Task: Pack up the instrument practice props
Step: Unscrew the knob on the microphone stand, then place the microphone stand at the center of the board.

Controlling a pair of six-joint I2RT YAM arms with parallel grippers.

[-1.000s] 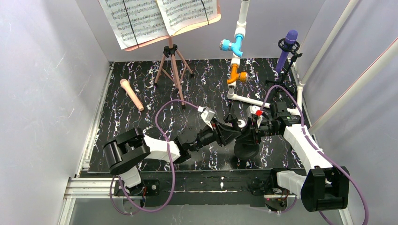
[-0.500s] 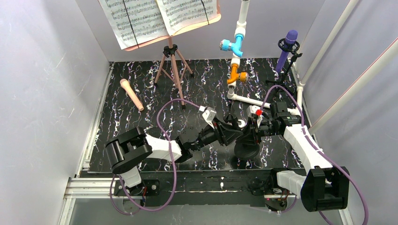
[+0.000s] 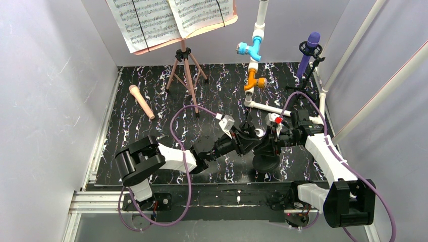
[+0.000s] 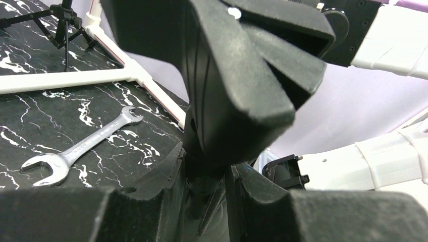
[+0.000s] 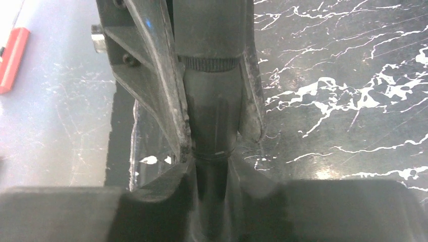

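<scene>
A black mic holder [image 3: 265, 161] with a round base stands tilted at the table's middle front, between both arms. My right gripper [image 3: 271, 142] [image 5: 214, 176] is shut on its round stem [image 5: 212, 116]. My left gripper [image 3: 251, 139] [image 4: 204, 186] is shut on the narrow neck under the holder's clip [image 4: 237, 70]. A peach microphone [image 3: 142, 102] lies at the left. At the back right, a purple microphone [image 3: 309, 50] stands in another black holder. The salmon-pink music rest [image 3: 185, 70] on tripod legs carries white music sheets [image 3: 171, 17] at the back.
A white pipe [image 3: 255, 50] with blue and orange valves rises at the back centre and runs along the mat. A silver wrench [image 4: 81, 146] lies on the marbled mat beside it. Grey walls close in on three sides.
My left gripper has edged right toward the right gripper and narrowed its jaws onto the holder's neck. The right arm has held still.
</scene>
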